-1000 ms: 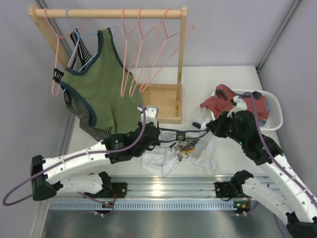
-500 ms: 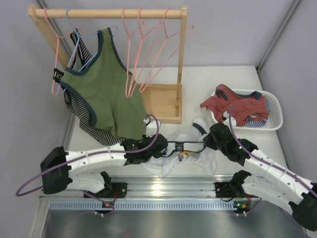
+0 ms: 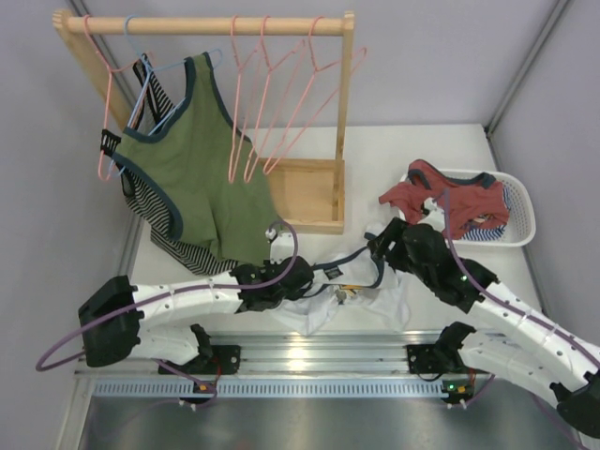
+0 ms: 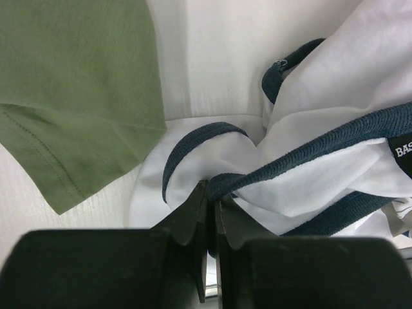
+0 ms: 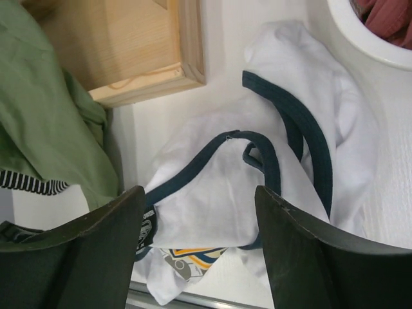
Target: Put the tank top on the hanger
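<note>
- At the far left, the wooden rack (image 3: 197,25) stands at the back of the table (image 3: 422,150). An olive green top (image 3: 197,169) hangs from its rail, and a striped garment (image 3: 161,225) shows behind it, low on the left.
- My left gripper (image 4: 209,193) lies low over the table, just below the green top's hem. Its fingers are pressed together on a fold of the navy trim of the tank top (image 4: 322,161), right where the band doubles back.
- The tank top lies on the table in a crumpled white heap between my two grippers, in front of the rack's wooden base (image 3: 305,192). A bit of its print shows on the near side. One navy strap stretches from my left fingers across toward my right gripper.
- Above it, the bare pink hangers (image 3: 279,120) hang in a bunch from the right half of the rail, well apart from the tank top.
- My right gripper (image 5: 199,193) hangs over the right part of the heap. Its fingers are spread wide with nothing pinched between them, and white cloth and a loop of navy trim lie under the gap. I cannot tell whether the tips touch the cloth.
- Farthest right, a white basket (image 3: 514,236) holds a red garment (image 3: 441,197) that spills over its left rim.
</note>
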{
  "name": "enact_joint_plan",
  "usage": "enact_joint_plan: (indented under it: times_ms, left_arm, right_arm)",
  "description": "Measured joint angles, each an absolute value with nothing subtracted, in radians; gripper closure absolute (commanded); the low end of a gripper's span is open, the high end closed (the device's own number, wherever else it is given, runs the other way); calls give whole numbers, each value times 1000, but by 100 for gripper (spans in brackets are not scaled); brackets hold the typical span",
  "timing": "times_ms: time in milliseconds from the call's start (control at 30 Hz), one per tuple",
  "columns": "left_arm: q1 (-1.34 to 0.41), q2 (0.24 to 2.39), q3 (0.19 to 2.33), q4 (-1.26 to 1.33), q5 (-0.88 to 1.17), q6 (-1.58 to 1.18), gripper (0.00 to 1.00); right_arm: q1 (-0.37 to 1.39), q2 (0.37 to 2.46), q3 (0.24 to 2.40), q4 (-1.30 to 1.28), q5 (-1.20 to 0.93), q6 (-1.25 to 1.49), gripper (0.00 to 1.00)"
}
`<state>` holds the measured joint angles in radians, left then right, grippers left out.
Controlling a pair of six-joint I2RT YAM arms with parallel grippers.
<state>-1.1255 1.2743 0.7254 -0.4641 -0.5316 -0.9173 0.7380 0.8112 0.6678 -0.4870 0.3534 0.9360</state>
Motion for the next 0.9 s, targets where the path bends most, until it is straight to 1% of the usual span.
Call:
enact_joint_plan:
  times_ms: [67, 100, 133, 200, 233, 333, 367, 433, 667, 767, 833, 900]
  left_arm:
    - [-1124, 1274, 725, -464, -530, -916, 86]
    - [-1124, 1274, 725, -464, -530, -916, 85]
    - [-1124, 1274, 725, -464, -529, -914, 80]
    - [-1124, 1274, 725, -464, -525, -911, 77]
    - [-1124, 1274, 725, -464, -522, -908, 74]
    - [-1124, 1264, 725, -464, -511, -893, 71]
    - [-1124, 1257, 725, -464, -508, -886, 69]
    - [-1123, 1237, 725, -464, -499, -871, 67]
    - [-1121, 1135, 728, -446, -424, -757, 50]
    - [-1121, 1077, 749, -447, -374, -694, 48]
    - [-1121, 1035, 770, -446, -333, -648, 43]
    - [-1121, 990, 800, -450, -266, -599, 43]
  right_arm:
    - [738, 785, 682, -497, 357, 924, 30]
    - [738, 772, 690, -503, 363, 916, 32]
    - [738, 764, 695, -507, 368, 908, 34]
    - [738, 759, 704, -516, 379, 891, 37]
    - [738, 761, 708, -520, 384, 879, 39]
    - [737, 798, 714, -525, 384, 842, 44]
    - [736, 818, 719, -524, 381, 829, 49]
    - [731, 863, 723, -521, 371, 806, 51]
    - [709, 923, 759, -528, 331, 724, 53]
    - [694, 927, 788, -527, 319, 699, 53]
    - [682, 927, 801, -526, 312, 689, 53]
    - [670, 925, 803, -525, 303, 677, 53]
